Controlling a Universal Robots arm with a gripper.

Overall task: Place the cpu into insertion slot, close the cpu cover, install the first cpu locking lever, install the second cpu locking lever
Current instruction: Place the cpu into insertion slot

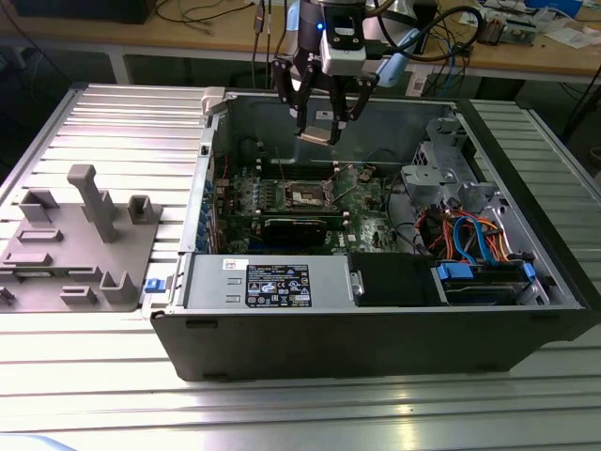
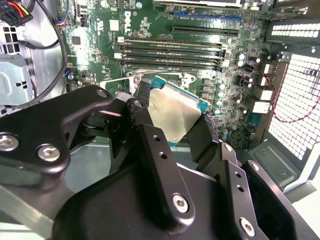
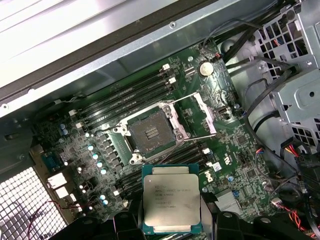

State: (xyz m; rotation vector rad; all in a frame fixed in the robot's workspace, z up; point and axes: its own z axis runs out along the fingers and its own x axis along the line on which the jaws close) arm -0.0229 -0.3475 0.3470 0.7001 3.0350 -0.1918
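Observation:
My gripper (image 1: 321, 130) hangs above the open computer case, shut on the cpu (image 1: 318, 135), a flat square chip with a silver top. In both wrist views the black fingers (image 2: 150, 135) clamp the cpu (image 2: 175, 112) by two opposite edges. In the first wrist view the cpu (image 3: 171, 197) is high over the green motherboard, off to one side of the insertion slot (image 3: 151, 131). The insertion slot (image 1: 308, 194) lies bare, its dark contact field exposed. The cpu cover (image 3: 202, 112) stands swung open beside it, and a thin wire lever (image 3: 200, 137) sticks out next to the socket.
The case wall (image 1: 282, 108) rises just behind the gripper. A drive cage (image 1: 441, 169) with blue and orange cables (image 1: 474, 235) fills the exterior view's right. A power supply (image 1: 272, 282) lines the front. Long memory slots (image 3: 130, 95) flank the socket. A grey fixture (image 1: 80, 235) sits outside the case.

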